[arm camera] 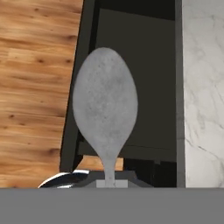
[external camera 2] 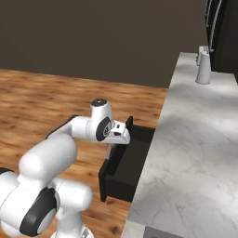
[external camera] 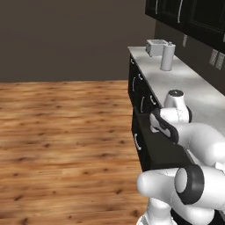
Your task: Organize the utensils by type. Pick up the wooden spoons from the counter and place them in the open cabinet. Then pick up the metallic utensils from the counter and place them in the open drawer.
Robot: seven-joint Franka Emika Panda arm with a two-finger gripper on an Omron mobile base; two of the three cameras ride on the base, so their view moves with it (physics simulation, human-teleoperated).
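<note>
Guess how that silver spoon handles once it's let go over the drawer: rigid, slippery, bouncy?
Silver spoon looks like rigid metal, so probably no flex. Its smooth, thin handle seems slippery and could pivot in the jaws. Its rounded bowl may rock or slide on the flat floor of the open drawer.

Warm wood-plank floor covers the left base view from nine o'clock down to six, its grain running across in brown and honey tones; the same floor lies at nine o'clock in the right base view. Behind it rises a plain dark grey-brown wall, unlit and without windows, filling the twelve o'clock band. At one o'clock hang black upper cabinets with slim silver handles. Beneath them, a grey backsplash wall carries pale outlets at three o'clock. Black lower cabinet fronts with silver handles run toward the far corner. Light is soft and even.
</note>
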